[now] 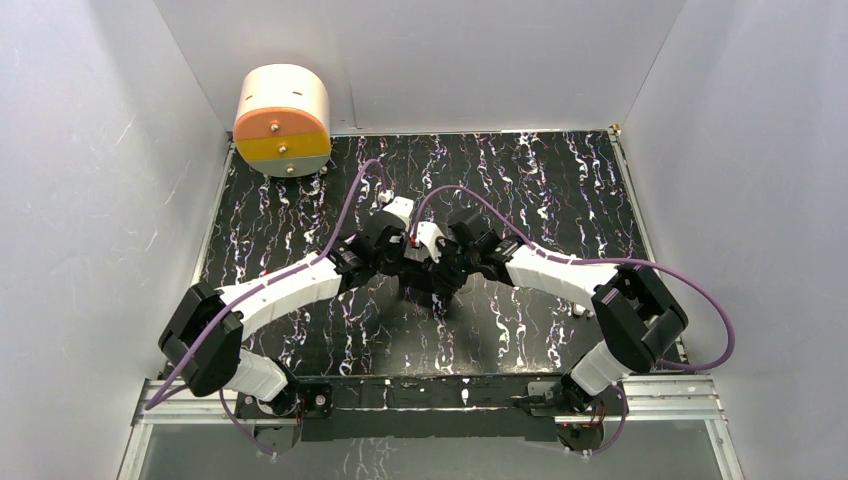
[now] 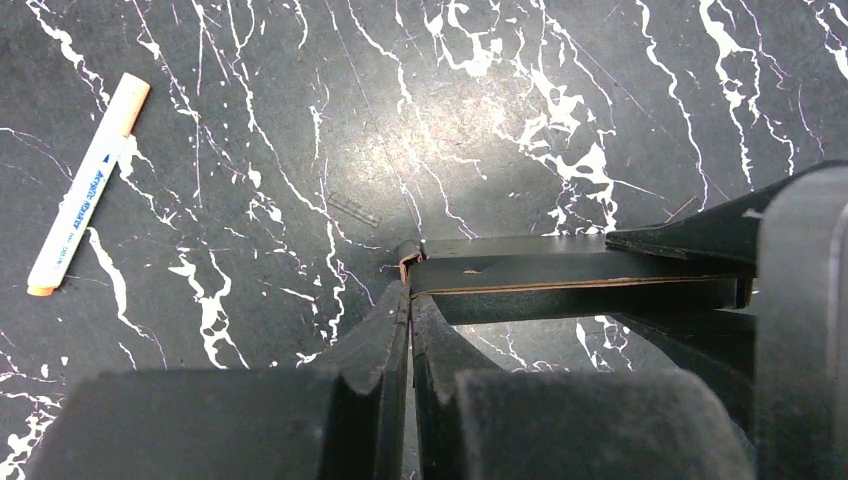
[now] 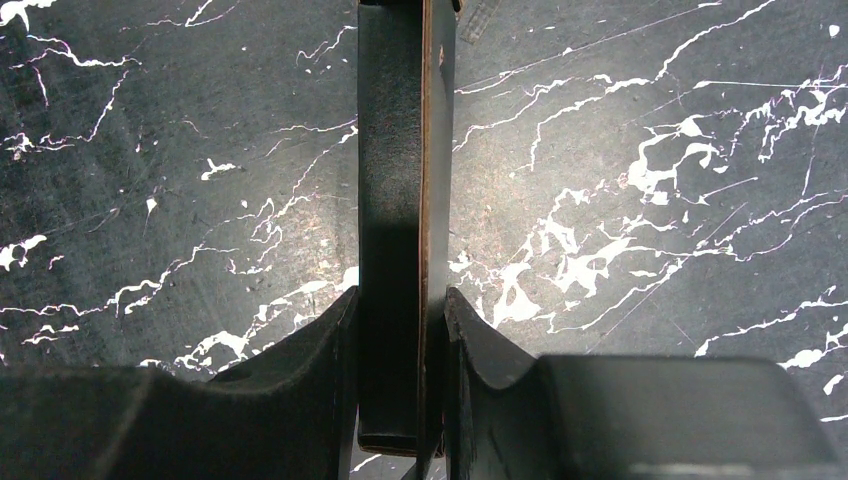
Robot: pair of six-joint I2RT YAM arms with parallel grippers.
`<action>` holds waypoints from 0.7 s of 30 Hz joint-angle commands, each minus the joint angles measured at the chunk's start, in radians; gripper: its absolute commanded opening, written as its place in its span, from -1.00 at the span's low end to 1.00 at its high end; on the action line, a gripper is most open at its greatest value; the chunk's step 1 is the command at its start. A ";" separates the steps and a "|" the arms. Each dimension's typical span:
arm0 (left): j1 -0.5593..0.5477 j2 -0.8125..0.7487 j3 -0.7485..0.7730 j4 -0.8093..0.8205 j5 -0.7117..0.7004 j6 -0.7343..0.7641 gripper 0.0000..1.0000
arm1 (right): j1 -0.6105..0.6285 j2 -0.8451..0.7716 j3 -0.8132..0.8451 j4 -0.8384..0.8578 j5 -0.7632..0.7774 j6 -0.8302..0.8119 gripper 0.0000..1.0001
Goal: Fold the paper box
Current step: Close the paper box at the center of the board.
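The paper box [image 3: 390, 200] is clamped by the right gripper [image 3: 400, 300] (edge-on); its corner is pinched by the left gripper [image 2: 411, 292].

Soft, even light from above fills the overhead view. The white walls [image 1: 90, 220] are bright, and the arms throw only faint shadows on the counter [image 1: 560, 190]. Both wrist views are dimmer. In the left one a pale glare patch sits mid-frame on the counter, and the left fingers [image 2: 375, 345], close to the lens, are blurred. The right fingers [image 3: 300, 370] blur likewise. The paper box [image 3: 390, 200], black against black, reads mostly by its thin brown edge.
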 commanded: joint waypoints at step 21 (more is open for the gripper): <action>-0.116 0.042 -0.069 -0.017 -0.131 -0.085 -1.00 | 0.002 -0.020 0.031 0.075 -0.012 0.025 -0.25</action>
